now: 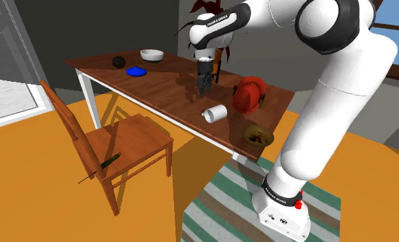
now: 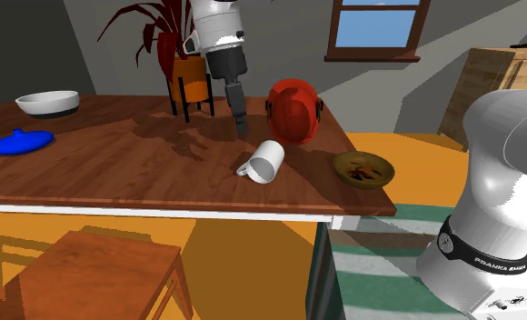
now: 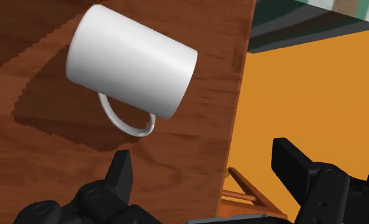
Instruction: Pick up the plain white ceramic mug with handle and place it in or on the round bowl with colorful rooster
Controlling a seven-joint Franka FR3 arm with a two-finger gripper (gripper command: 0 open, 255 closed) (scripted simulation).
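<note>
Lying sideways on the table, the mug sits at 5 o'clock of the empty, wide-open gripper in the second exterior view; likely light, stiff, slick, breakable: clasp its body.

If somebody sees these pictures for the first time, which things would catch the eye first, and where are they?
The white mug stands out first, lying on its side on the wooden table, with the black gripper open and hanging just above it without touching it. Next come the bright red rounded object behind the mug and the round bowl at the table's corner, on the second exterior view's right.
</note>
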